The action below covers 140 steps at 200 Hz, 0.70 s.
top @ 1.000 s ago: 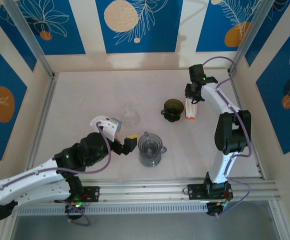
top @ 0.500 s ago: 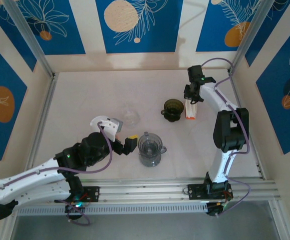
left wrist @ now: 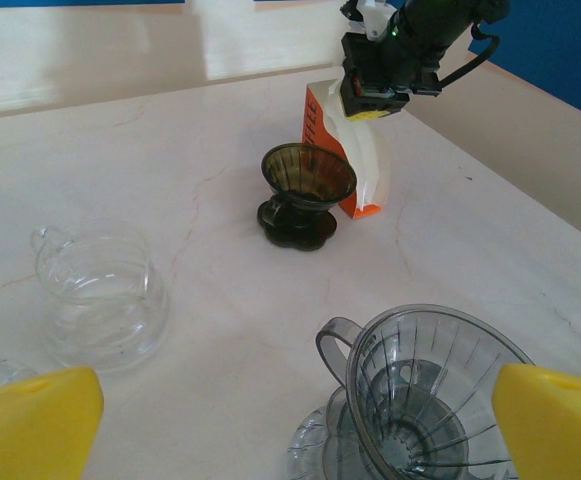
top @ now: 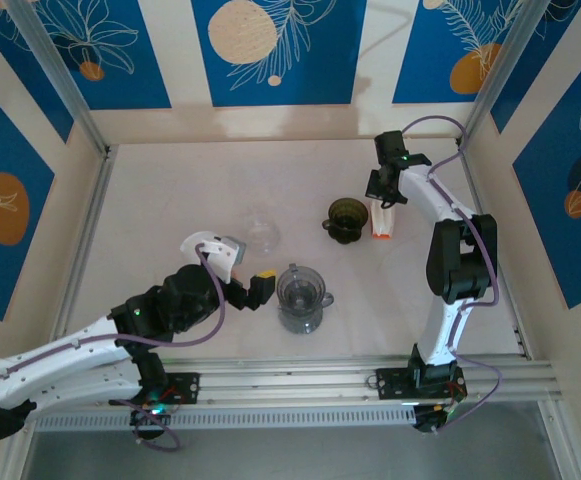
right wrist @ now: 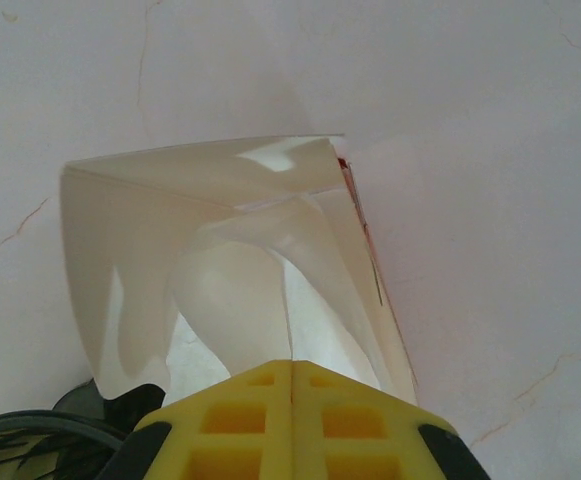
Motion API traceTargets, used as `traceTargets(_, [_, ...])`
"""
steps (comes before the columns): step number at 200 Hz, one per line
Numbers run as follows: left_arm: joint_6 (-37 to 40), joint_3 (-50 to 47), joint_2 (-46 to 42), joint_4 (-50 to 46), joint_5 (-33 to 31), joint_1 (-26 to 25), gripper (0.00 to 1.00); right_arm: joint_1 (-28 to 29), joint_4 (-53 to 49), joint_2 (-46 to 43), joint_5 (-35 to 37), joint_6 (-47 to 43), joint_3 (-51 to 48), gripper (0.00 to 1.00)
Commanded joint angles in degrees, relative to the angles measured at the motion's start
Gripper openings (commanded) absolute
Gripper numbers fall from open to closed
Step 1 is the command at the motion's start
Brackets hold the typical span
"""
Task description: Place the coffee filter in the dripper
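We see right hand (right wrist: 292, 372) closed on a coffee filter (right wrist: 235, 290) in its pack (left wrist: 368, 172), dark dripper (top: 347, 218) just beside. Left hand (left wrist: 295, 425) wide open, clear dripper (left wrist: 435, 385) just ahead.

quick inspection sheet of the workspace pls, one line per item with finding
surface: pale marbled table, no spills seen
job's things: dark dripper upright, no filter in it; filter pack standing beside it; filter pinched at the pack's top
clutter: clear dripper and glass jug, both upright
grippers: right gripper shut on filter; left gripper open, near clear dripper
cables: purple cable looped along right arm, off the things
surroundings: blue-and-cream panels; metal rail at near edge
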Motion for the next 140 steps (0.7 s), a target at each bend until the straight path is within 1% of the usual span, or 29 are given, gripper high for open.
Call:
traceTargets(1, [1.0,0.2,0.0,1.5,-0.3,0.2,1.0,0.6,-0.4,-4.2,1.2,0.2,0.6,0.0])
traceTargets(76, [1.0,-0.1,-0.4,1.5,0.0,0.2,1.0,0.8,-2.0,-14.1,4.0,1.5,-4.8,0.0])
traceTargets(112, [1.1,0.4,-0.7,1.1,-0.1,0.2,1.0,1.5,-1.4,-24.2,3.0,2.7,-9.8,0.0])
traceTargets(140, [0.8,0.4,-1.0,1.1,-0.1,0.2,1.0,3.9,-2.2,-32.7,1.2,4.2,-13.6,0.0])
